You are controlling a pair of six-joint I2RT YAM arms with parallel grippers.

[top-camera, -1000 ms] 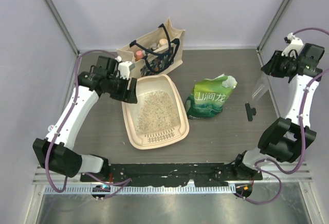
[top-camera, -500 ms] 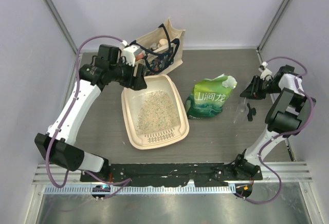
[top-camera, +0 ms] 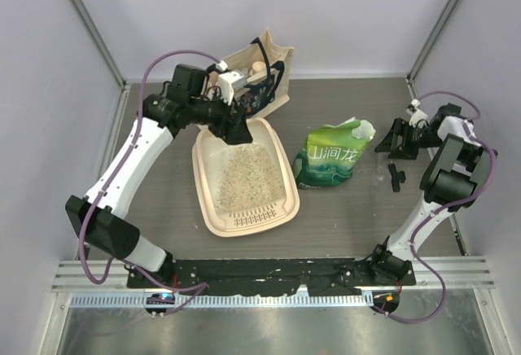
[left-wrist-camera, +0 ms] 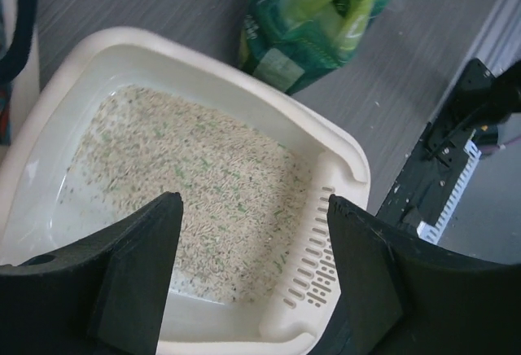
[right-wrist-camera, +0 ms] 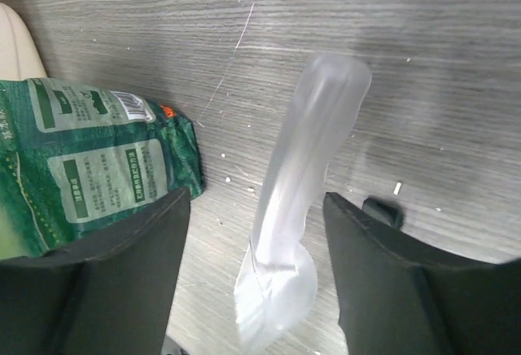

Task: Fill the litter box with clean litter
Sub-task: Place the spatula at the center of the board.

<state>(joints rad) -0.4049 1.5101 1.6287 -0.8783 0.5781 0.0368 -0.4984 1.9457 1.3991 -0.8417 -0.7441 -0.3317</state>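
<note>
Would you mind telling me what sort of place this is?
Probably a robot test cell, not a home: plain pale walls enclose a grey table, the left arm and right arm are bolted at its near edge, and the litter box, green bag and tote bag look like staged props.

Overhead view from behind; 2 close downward wrist views, left over litter box, green bag in all 3.
</note>
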